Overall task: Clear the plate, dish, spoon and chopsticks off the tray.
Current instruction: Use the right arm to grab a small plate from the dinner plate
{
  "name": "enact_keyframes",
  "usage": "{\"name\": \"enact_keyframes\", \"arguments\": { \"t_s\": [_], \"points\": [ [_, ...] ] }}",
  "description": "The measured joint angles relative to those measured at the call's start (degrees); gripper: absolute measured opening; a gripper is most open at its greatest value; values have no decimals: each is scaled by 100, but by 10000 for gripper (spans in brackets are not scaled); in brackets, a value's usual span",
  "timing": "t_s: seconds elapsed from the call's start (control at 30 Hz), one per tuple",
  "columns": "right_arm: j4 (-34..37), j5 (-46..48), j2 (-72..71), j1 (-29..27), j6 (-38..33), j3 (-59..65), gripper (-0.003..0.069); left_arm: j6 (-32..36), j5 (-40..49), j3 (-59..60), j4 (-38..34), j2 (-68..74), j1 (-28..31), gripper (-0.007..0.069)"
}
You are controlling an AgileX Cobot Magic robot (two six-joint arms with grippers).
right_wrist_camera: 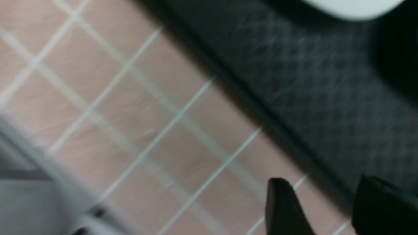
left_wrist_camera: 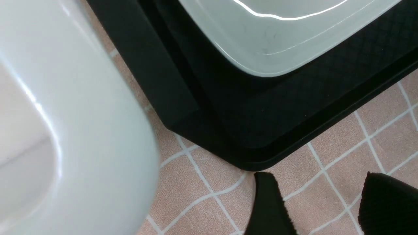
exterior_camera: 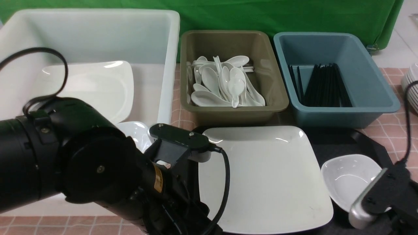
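Observation:
The large white plate point(exterior_camera: 264, 176) lies on the black tray point(exterior_camera: 343, 140), with the small white dish point(exterior_camera: 349, 176) beside it on the right. In the left wrist view my left gripper point(left_wrist_camera: 316, 176) is open and empty over the pink cloth, just off the tray's corner point(left_wrist_camera: 261, 124), with the plate's point(left_wrist_camera: 277, 39) corner further in. The blurred right wrist view has my right gripper point(right_wrist_camera: 321, 182) open and empty at the tray's edge point(right_wrist_camera: 326, 81), with a white rim of the dish point(right_wrist_camera: 352, 6) beyond. The front view hides both grippers. The spoon and chopsticks can't be seen on the tray.
A big white tub point(exterior_camera: 169, 65) at the left holds a creamy plate point(exterior_camera: 91, 88) and a small dish point(exterior_camera: 135, 132). Behind the tray stand a brown bin point(exterior_camera: 277, 101) of white spoons and a blue bin point(exterior_camera: 375, 75) of black chopsticks. My left arm point(exterior_camera: 81, 166) fills the near left.

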Motion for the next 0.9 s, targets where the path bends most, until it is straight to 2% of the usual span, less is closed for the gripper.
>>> {"name": "enact_keyframes", "arguments": {
  "t_s": [0.07, 0.13, 0.2, 0.23, 0.33, 0.6, 0.77, 0.9],
  "points": [
    [-287, -236, 219, 110, 53, 0, 367, 0, 0, 0, 0, 0, 0, 358],
    [-1010, -682, 595, 302, 174, 0, 367, 0, -18, 0, 0, 0, 0, 358],
    [-1486, -819, 811, 415, 412, -15, 367, 0, -32, 0, 0, 0, 0, 358],
    [-1972, -867, 1035, 473, 680, -63, 370, 0, -37, 0, 0, 0, 0, 358],
    [-2496, -919, 1424, 492, 1064, -138, 387, 0, -43, 0, -12, 0, 0, 358],
    [-2982, -945, 2023, 492, 1256, -140, 398, 0, -44, 0, -35, 0, 0, 358],
    [-3613, -987, 2228, 492, 1787, -144, 398, -4, -67, 0, -40, 0, 0, 358],
    [-3778, -1061, 2321, 492, 1901, -157, 398, -4, -86, 0, -113, 0, 0, 358]
  ]
}}
